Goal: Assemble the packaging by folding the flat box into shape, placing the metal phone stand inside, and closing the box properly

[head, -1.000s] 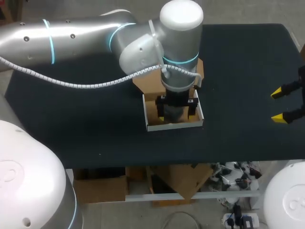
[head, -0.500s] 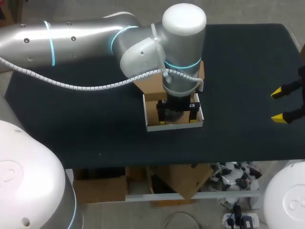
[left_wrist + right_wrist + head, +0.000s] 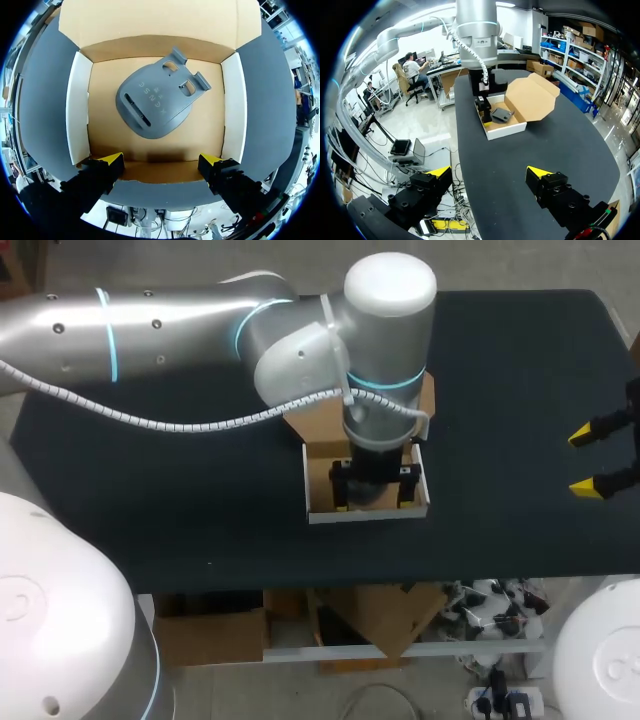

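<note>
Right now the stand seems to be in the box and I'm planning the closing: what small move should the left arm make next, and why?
Probably keep drawing the left gripper toward the front, its fingers against the front wall, to pull the box nearer. The phone stand lies flat on its floor, apart from the open fingers, and the lid stands open behind.

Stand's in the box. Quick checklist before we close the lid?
1. In box: ok, phone stand lies on the floor of the box.
2. Released: ok, left hand is open, nothing between its fingers.
3. Shape: ok, both side walls stand up.
4. Flap ready: ok, lid stands open behind the box.
5. Closing path: not ok, left hand hangs over the box.
6. Helper free: ok, right hand is open, empty, apart from the box.
</note>
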You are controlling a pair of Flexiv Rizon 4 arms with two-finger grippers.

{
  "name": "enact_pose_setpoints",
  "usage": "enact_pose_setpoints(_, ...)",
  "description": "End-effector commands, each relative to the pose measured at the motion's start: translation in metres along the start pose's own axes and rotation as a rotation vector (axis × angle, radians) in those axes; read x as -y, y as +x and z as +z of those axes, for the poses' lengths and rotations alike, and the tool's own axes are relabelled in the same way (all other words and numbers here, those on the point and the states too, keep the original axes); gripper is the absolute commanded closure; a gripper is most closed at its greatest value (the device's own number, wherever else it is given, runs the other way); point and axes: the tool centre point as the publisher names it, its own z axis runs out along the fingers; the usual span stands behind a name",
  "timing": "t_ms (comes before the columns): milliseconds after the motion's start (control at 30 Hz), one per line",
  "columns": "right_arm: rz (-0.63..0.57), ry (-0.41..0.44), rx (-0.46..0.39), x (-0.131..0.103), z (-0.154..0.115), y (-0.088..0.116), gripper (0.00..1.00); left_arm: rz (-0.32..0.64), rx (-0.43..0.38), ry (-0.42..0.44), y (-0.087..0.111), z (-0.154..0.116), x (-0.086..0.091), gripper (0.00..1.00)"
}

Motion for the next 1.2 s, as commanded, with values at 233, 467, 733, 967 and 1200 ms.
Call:
enact_pose_setpoints(233, 0.0, -0.001, 0.002, 0.0, 0.0, 0.001, 0.0, -0.022, 0.011, -0.001, 0.002, 0.0, -0.019, 0.0)
enact_pose_setpoints(467, 0.0, -0.001, 0.002, 0.0, 0.0, 0.001, 0.0, -0.028, 0.019, -0.001, 0.0, -0.003, -0.03, 0.0)
enact_pose_setpoints(733, 0.0, -0.001, 0.002, 0.0, 0.0, 0.001, 0.0, -0.022, 0.021, 0.003, -0.002, -0.003, -0.035, 0.0)
enact_pose_setpoints(967, 0.0, -0.001, 0.002, 0.0, 0.0, 0.001, 0.0, -0.009, 0.008, 0.032, -0.005, -0.01, -0.038, 0.0)
enact_pose_setpoints(1200, 0.0, -0.001, 0.002, 0.0, 0.0, 0.001, 0.0, 0.03, -0.026, 0.1, -0.011, -0.033, -0.035, 0.0)
